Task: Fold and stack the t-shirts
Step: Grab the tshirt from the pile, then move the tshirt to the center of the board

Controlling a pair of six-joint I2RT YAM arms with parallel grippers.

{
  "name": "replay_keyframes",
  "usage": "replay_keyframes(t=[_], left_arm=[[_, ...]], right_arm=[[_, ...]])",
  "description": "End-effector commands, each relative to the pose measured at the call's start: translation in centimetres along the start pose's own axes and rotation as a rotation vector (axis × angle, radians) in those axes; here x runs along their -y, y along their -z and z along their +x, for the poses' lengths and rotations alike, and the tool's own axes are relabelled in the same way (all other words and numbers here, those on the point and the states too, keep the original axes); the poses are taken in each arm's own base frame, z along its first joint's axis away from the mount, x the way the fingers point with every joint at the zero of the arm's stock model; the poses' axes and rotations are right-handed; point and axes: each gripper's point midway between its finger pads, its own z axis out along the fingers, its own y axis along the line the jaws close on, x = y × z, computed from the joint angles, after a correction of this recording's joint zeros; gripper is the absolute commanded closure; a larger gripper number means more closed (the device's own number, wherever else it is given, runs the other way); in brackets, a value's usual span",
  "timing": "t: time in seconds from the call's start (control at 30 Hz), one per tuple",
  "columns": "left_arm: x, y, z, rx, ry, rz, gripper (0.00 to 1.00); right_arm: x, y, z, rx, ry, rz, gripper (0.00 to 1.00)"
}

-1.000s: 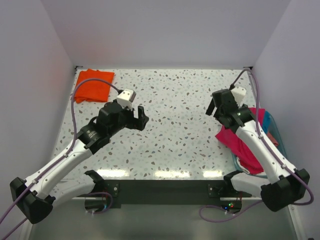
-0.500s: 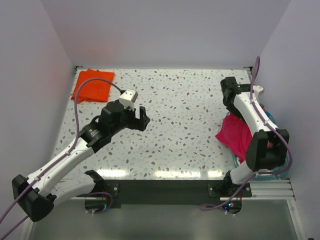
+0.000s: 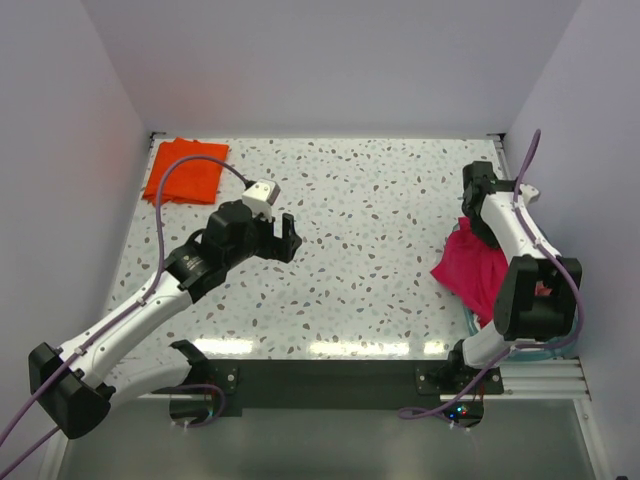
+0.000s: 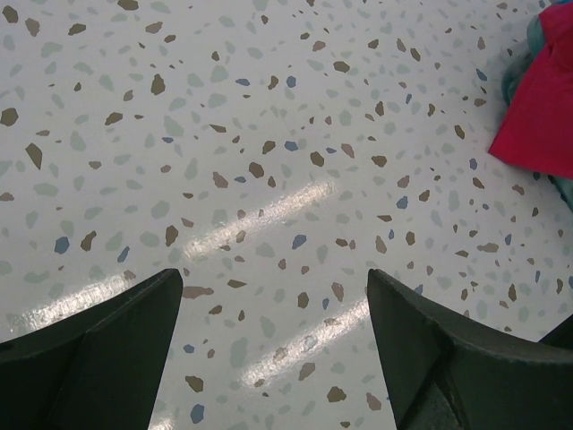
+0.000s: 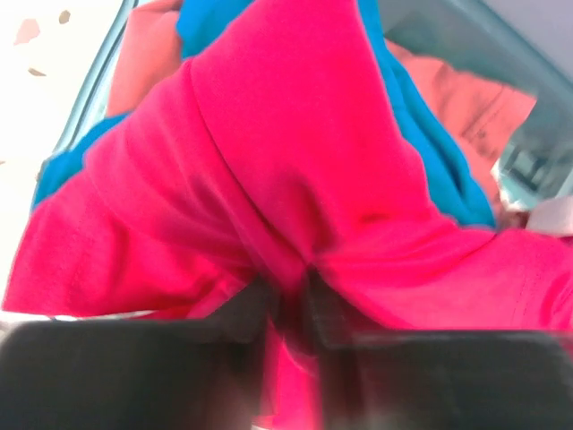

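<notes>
The magenta-red t-shirt [image 3: 472, 268] hangs crumpled over the tub's left rim onto the table at the right. My right gripper [image 3: 470, 226] sits at its upper edge, and in the right wrist view the gripper [image 5: 291, 291] is shut on a pinched fold of this shirt [image 5: 269, 161]. Under it lie the teal-blue t-shirt [image 5: 416, 148] and the salmon-pink t-shirt [image 5: 470, 98]. The bright orange t-shirt [image 3: 186, 170] lies folded at the far left corner. My left gripper [image 3: 283, 238] hovers open over bare table [image 4: 273, 300], nothing between its fingers.
The clear blue-rimmed tub [image 5: 85, 98] stands at the table's right edge, mostly covered by cloth and the right arm. Purple walls close in the back and both sides. The speckled tabletop [image 3: 370, 240] stretches between the two arms.
My right arm swung right and folded back over the tub, and its jaws closed on the magenta-red shirt. The left arm barely shifted.
</notes>
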Motion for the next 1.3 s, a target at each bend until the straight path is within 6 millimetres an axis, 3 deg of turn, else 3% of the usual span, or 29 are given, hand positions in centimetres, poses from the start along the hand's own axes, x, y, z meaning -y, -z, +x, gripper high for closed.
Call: replay_keyframes(t=[0.0, 0.03, 0.2, 0.27, 0.3, 0.33, 0.43, 0.47, 0.5, 0.53, 0.57, 0.6, 0.63, 0.73, 0.77, 0.87, 0.97, 1.0, 1.03, 1.07, 1.13, 1.17, 1.27], left_arm=[[0.4, -0.2, -0.1, 0.011, -0.014, 0.017, 0.11], [0.3, -0.2, 0.0, 0.007, -0.013, 0.014, 0.11], [0.4, -0.2, -0.1, 0.012, -0.012, 0.015, 0.11], [0.2, -0.1, -0.1, 0.015, -0.011, 0.01, 0.11], [0.3, 0.0, -0.2, 0.021, -0.011, 0.012, 0.11], [0.2, 0.1, -0.3, 0.023, -0.009, 0.008, 0.11], [0.1, 0.2, -0.6, 0.035, -0.007, 0.0, 0.11], [0.1, 0.3, -0.7, 0.039, -0.005, -0.002, 0.11], [-0.1, 0.5, -1.0, 0.052, -0.001, -0.012, 0.11], [-0.2, 0.5, -1.0, 0.055, 0.004, -0.021, 0.11], [-0.5, 0.6, -1.0, 0.062, 0.008, -0.034, 0.11], [-0.7, 0.8, -1.3, 0.075, 0.022, -0.048, 0.11], [-1.3, 1.0, -1.4, 0.086, 0.032, -0.079, 0.1], [-2.8, 1.8, -1.9, 0.118, 0.064, -0.166, 0.1], [-3.1, 2.1, -1.9, 0.13, 0.07, -0.178, 0.1], [-3.9, 3.0, -2.7, 0.186, 0.099, -0.218, 0.07], [-4.2, 3.2, -2.7, 0.195, 0.111, -0.235, 0.07], [-4.2, 2.9, -2.4, 0.184, 0.113, -0.239, 0.07], [-4.2, 2.8, -2.3, 0.176, 0.12, -0.242, 0.07], [-4.1, 2.5, -1.9, 0.163, 0.136, -0.239, 0.07], [-3.9, 2.1, -1.3, 0.153, 0.167, -0.228, 0.07], [-4.0, 1.6, 0.0, 0.13, 0.181, -0.227, 0.07], [-3.8, 0.3, 2.1, 0.103, 0.239, -0.201, 0.1]], right_arm=[[-0.7, 1.3, -1.7, 0.045, -0.079, -0.067, 0.94], [-0.7, 1.7, -2.0, 0.048, -0.082, -0.086, 1.0], [-1.4, 6.0, -5.1, 0.115, -0.126, -0.308, 1.0], [-1.4, 9.6, -6.2, 0.165, -0.123, -0.495, 1.0], [-2.0, 11.6, -7.8, 0.229, -0.132, -0.601, 1.0], [-1.9, 14.7, -8.4, 0.26, -0.146, -0.74, 1.0], [-2.8, 20.6, -9.8, 0.298, -0.127, -0.981, 1.0], [-3.2, 23.9, -10.3, 0.299, -0.105, -1.095, 1.0], [-3.8, 26.0, -10.3, 0.317, -0.077, -1.16, 1.0], [-4.8, 29.1, -8.9, 0.322, -0.014, -1.242, 1.0], [-5.1, 31.7, -9.3, 0.351, 0.002, -1.287, 1.0], [-5.4, 33.2, -9.0, 0.38, 0.031, -1.304, 1.0], [-6.0, 36.5, -7.1, 0.378, 0.096, -1.392, 1.0], [-6.7, 41.6, -5.0, 0.372, 0.178, -1.531, 1.0], [-7.0, 42.4, -4.7, 0.372, 0.19, -1.557, 1.0], [-8.7, 42.3, -3.5, 0.345, 0.233, -1.565, 1.0], [-12.4, 40.4, -1.5, 0.29, 0.311, -1.518, 0.97], [-14.4, 39.1, -0.2, 0.262, 0.365, -1.48, 0.91], [-15.3, 38.4, 0.6, 0.245, 0.395, -1.459, 0.67], [-16.6, 36.8, 1.5, 0.229, 0.426, -1.409, 0.56], [-17.3, 34.8, 2.0, 0.227, 0.434, -1.344, 0.34], [-17.5, 33.0, 2.5, 0.228, 0.439, -1.28, 0.24], [-17.1, 30.7, 4.4, 0.202, 0.459, -1.246, 0.24]])
